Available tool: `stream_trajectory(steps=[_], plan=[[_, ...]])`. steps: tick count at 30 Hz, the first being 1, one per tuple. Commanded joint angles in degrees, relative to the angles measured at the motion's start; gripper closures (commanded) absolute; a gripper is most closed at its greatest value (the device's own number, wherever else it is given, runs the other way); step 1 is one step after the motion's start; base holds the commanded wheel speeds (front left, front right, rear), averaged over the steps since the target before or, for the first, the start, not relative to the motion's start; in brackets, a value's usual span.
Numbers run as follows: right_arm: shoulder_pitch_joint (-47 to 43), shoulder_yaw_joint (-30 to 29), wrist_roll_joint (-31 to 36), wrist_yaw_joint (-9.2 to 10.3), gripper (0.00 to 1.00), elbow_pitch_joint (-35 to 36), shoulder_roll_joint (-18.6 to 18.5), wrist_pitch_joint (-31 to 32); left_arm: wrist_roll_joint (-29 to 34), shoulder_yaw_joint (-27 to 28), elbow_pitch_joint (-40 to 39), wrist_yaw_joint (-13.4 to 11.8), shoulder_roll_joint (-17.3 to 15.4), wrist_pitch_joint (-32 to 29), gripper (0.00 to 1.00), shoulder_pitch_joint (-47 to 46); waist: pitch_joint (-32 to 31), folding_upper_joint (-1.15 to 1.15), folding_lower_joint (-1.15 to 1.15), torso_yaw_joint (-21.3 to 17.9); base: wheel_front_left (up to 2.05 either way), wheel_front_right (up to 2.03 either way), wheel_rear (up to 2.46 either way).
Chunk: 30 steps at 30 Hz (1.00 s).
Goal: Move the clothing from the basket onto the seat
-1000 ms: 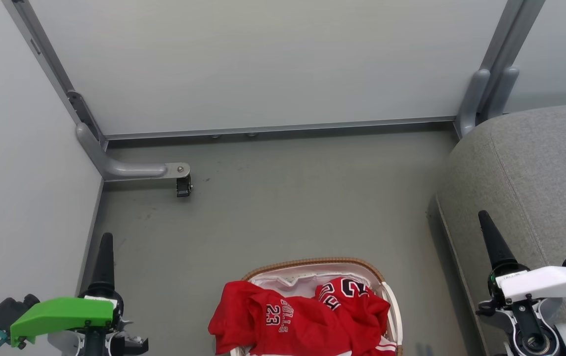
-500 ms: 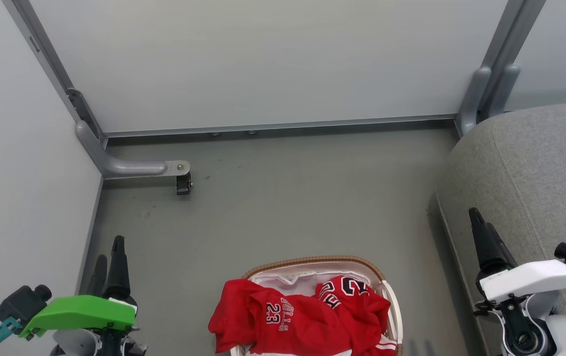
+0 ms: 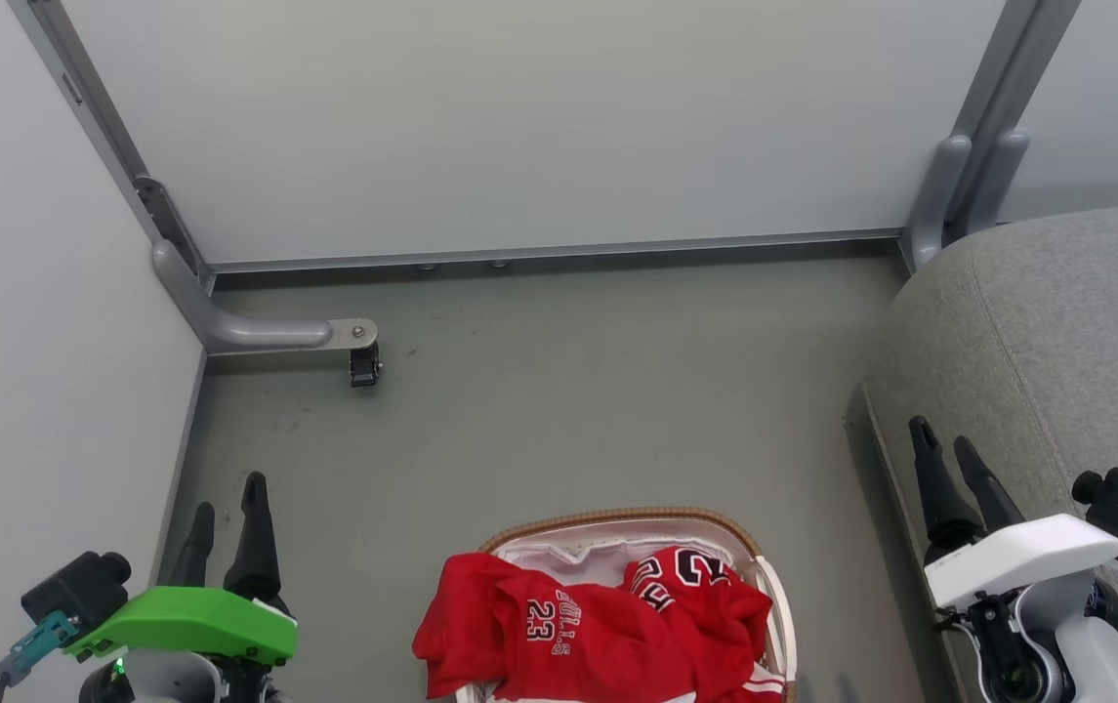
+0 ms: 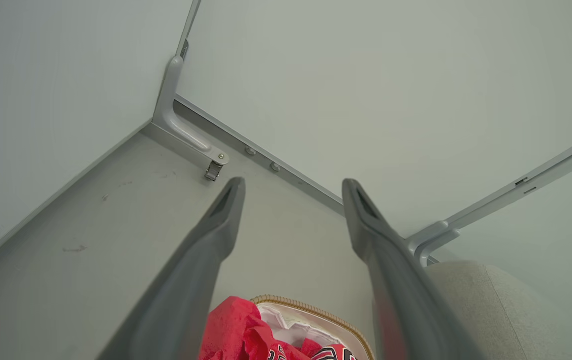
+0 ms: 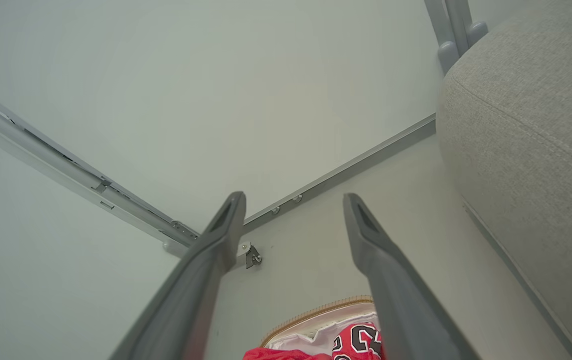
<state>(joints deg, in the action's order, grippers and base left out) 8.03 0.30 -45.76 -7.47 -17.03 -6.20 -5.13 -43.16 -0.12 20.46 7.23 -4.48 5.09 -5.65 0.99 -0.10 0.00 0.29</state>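
Red clothing [image 3: 598, 625] with white "23" lettering is heaped in the white basket [image 3: 773, 596], whose brown woven rim shows at the bottom centre of the head view. One garment spills over the basket's left side. The grey seat [image 3: 1056, 351] rises at the right. My left gripper [image 3: 229, 495] is open at the lower left, well left of the basket, holding nothing. My right gripper [image 3: 944, 437] is open at the lower right, beside the seat's edge, holding nothing. Each wrist view looks past spread fingers to the clothing [image 4: 236, 330] [image 5: 355, 342] and basket rim [image 4: 305, 307] [image 5: 315, 310] below.
Grey floor [image 3: 559, 391] spreads ahead of the basket. Pale partition walls close off the back and left. A metal foot with a small black caster [image 3: 363, 366] juts onto the floor at the back left. Grey posts [image 3: 969, 176] stand by the seat's far corner.
Both grippers have turned about their wrists, so two separate fingers now show on each. Both grippers stayed in nearly the same place. Clothing and basket stayed put.
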Motion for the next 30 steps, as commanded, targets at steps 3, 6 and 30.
stream_trajectory(steps=[3, 6, 30], plan=[[1.2, 0.2, 3.5, -0.02, 0.0, 0.1, -0.7, -0.9, 3.7, -0.5, -0.5, -0.2, -0.8, 0.9, 0.0, -1.4, 0.0, 0.04, 0.0, 0.0, 0.0, 0.0, 0.0], [1.2, 0.3, 6.0, -0.03, 0.0, -0.1, -0.9, -1.5, 5.8, -0.8, -0.5, -0.3, -0.9, 1.4, 0.0, -1.3, 0.0, 0.04, 0.0, 0.0, 0.0, 0.0, 0.0], [1.4, 0.3, 22.3, -0.03, 0.0, -2.2, -0.8, -5.1, 20.2, -2.3, 0.7, -0.2, 0.0, 5.0, 0.0, -0.8, 0.1, 0.06, 0.0, 0.1, 0.0, 0.0, 0.0]])
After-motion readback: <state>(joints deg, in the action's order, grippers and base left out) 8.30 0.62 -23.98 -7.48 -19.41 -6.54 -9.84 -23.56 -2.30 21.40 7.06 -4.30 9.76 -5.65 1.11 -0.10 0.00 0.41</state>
